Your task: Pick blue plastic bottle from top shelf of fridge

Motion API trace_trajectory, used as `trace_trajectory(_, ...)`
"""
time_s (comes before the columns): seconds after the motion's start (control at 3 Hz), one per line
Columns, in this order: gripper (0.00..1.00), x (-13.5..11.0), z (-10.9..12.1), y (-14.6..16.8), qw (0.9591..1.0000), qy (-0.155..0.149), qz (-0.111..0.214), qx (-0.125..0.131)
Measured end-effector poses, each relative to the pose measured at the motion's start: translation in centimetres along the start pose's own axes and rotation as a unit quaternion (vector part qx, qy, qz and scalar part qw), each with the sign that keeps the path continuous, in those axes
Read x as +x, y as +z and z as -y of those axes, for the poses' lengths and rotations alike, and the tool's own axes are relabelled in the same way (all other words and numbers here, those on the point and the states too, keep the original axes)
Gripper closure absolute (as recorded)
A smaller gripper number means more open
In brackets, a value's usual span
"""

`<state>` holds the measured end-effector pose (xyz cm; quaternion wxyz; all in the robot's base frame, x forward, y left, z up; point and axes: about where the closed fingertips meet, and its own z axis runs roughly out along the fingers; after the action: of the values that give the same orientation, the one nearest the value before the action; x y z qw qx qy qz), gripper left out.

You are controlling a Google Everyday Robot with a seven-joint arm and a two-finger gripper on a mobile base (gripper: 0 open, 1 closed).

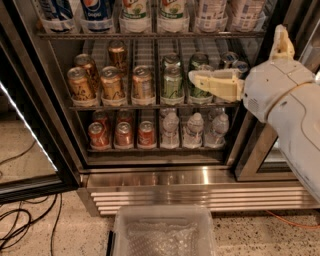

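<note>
**A:** Where is the gripper [236,54]?

**B:** At the right, in front of the open fridge [150,178], level with the can racks [145,105]. Its fingers [215,84] are spread wide and hold nothing.

**A:** And the blue plastic bottle [210,14]?

**B:** It stands on the top shelf [150,35], toward the left (only its lower part shows), higher than the gripper and untouched.

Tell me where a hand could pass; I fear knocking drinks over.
Bare wire shows on the middle rack behind the front gold can, beside the green cans. The top shelf and bottom rack are crowded. The gripper hangs before the green cans.
</note>
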<state>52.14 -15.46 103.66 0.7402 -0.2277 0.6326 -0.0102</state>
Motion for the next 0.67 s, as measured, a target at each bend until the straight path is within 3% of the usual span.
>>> trace_trajectory(0.67,0.0,-0.1,1.9,3.5,0.9998,-0.001,0.002,0.018)
